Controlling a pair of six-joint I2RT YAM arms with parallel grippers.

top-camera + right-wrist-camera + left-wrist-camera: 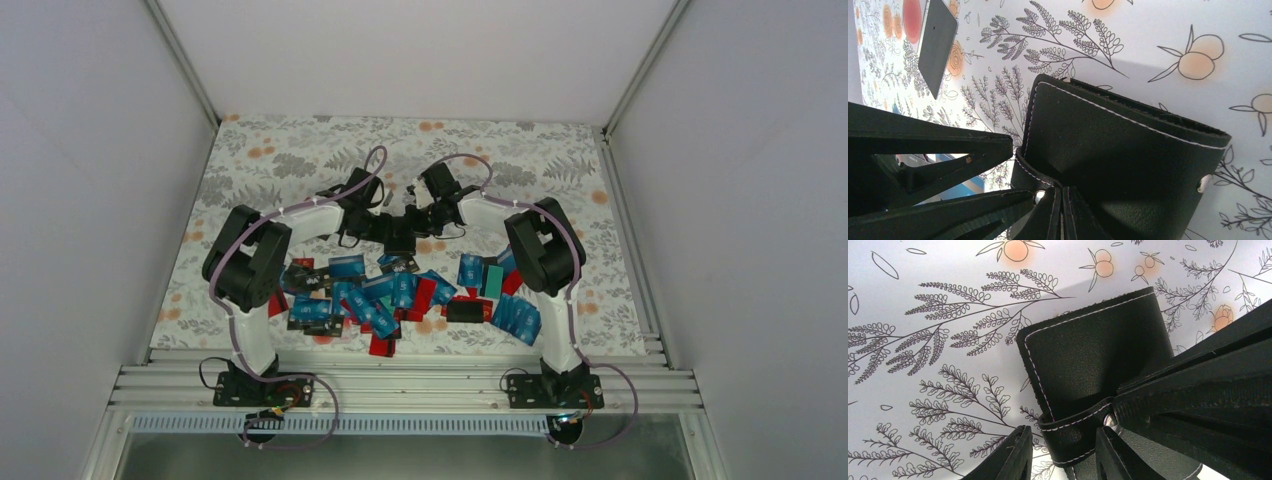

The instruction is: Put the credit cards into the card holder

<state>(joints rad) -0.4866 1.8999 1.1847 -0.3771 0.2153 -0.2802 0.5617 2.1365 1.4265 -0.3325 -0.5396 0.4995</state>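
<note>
The card holder (400, 240) is a black case with white stitching, held just above the table between both arms. My right gripper (1063, 200) is shut on the end of its strap beside the snap. My left gripper (1060, 434) is open, its fingers standing either side of the holder's strap (1075, 432); the left finger (1010, 455) is clear of the strap. From the right wrist, the left gripper (1013, 172) comes in from the left. The credit cards (385, 295), mostly blue with some red, lie piled between the arms' bases and the holder.
A dark flat card (938, 45) lies alone on the floral cloth (290, 160) beyond the holder. A blue card (968, 187) shows under the left fingers. White walls enclose the table on three sides, and an aluminium rail (400, 385) runs along the near edge.
</note>
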